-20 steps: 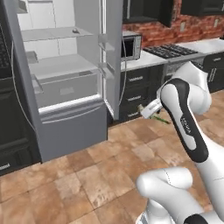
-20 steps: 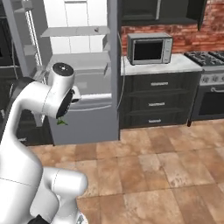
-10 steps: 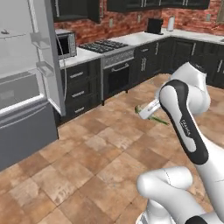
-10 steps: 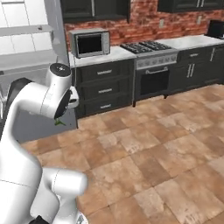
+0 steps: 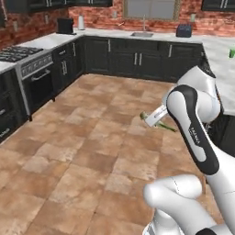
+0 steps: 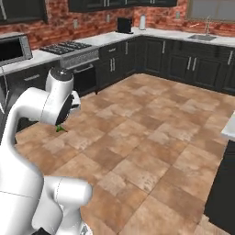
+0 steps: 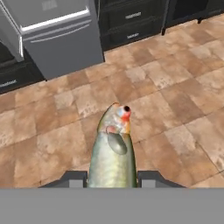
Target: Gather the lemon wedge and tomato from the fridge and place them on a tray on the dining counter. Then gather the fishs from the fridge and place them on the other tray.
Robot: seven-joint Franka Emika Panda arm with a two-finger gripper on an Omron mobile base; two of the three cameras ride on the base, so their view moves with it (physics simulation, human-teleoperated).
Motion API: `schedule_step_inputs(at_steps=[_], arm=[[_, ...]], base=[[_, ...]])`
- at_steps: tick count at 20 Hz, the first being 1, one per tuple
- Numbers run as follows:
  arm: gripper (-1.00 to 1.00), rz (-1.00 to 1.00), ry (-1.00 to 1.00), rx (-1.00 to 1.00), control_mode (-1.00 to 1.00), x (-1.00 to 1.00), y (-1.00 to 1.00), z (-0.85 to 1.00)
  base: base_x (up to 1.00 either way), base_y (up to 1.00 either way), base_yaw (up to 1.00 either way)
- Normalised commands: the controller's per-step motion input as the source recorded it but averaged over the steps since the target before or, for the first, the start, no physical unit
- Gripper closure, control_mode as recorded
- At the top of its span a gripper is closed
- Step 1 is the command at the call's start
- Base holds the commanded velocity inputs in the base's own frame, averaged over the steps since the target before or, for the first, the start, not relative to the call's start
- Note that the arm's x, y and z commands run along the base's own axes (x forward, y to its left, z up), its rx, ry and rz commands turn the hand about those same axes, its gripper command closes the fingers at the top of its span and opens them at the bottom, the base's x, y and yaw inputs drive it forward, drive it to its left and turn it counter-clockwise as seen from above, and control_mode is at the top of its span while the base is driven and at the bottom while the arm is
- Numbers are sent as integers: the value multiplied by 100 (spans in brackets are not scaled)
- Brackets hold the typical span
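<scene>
Clamping an olive-tan fish (image 7: 113, 153) between its two dark fingertips, the gripper (image 7: 112, 178) carries it above the brown tiled floor (image 7: 175, 100). The fish sticks out straight ahead of the gripper, head forward with its red-marked snout leading. Beyond the fish's head stands the fridge (image 7: 61, 35), its grey bottom drawer facing the gripper.

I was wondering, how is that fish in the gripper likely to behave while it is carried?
The fish looks smooth and glossy, so it may be slippery between the fingers. It sticks straight out past the gripper without drooping, so it is probably stiff. Held near one end, with much of its body overhanging, it might pivot if the base turns sharply.
</scene>
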Motion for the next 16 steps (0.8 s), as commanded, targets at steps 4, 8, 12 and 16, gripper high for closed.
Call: schedule_step_inputs(at_steps=[4,8,12,16], arm=[[100,0,0,0,100,0,0,0],[100,0,0,0,100,0,0,0],[100,0,0,0,100,0,0,0],[100,0,0,0,100,0,0,0]], base=[[-37,0,-77],[-17,0,-70],[-3,-9,-64],[0,-40,-38]])
